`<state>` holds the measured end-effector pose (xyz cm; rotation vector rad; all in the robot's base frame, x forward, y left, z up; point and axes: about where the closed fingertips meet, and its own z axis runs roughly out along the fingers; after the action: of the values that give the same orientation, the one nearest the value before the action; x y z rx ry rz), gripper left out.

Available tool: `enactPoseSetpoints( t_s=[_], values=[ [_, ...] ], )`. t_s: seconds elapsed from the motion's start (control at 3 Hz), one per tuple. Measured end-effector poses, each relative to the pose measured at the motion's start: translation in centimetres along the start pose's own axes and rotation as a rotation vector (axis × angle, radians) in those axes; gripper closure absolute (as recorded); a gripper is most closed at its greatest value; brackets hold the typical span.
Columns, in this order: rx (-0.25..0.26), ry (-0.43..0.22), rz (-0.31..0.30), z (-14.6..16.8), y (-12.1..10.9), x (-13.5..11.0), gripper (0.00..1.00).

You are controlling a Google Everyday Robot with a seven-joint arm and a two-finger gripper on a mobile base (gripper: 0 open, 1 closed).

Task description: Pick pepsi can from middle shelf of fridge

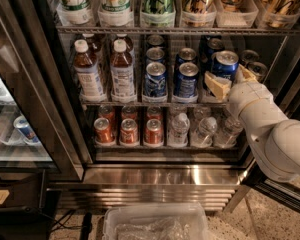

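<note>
The fridge [155, 176] stands open in front of me. Its middle shelf [115, 103] holds bottles and cans. The pepsi can [225, 64], dark blue with a silver lid, is held lifted at the right of that shelf, its lid a little higher than the front cans beside it. My gripper [232, 80] comes in from the right on a white arm. Its pale fingers [217, 86] sit on either side of the can's lower body, closed against it. The can's base is hidden behind the fingers.
Two white-capped bottles [87, 71] and slim silver-and-blue cans [155, 79] stand left of the pepsi can, with more cans [252, 64] behind on the right. Orange-red cans [129, 130] and water bottles [179, 129] fill the lower shelf. A clear plastic bin [155, 223] sits on the floor.
</note>
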<state>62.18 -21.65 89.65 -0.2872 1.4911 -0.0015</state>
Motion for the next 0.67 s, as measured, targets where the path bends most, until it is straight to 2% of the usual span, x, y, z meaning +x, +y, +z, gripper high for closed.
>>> enactPoseSetpoints(
  t_s=[0.33,0.67],
  values=[
    [-0.038,0.052,-0.005,-3.6,0.4,0.4,1.0],
    [-0.115,0.12,-0.036,-7.1,1.3,0.3,1.0]
  ],
)
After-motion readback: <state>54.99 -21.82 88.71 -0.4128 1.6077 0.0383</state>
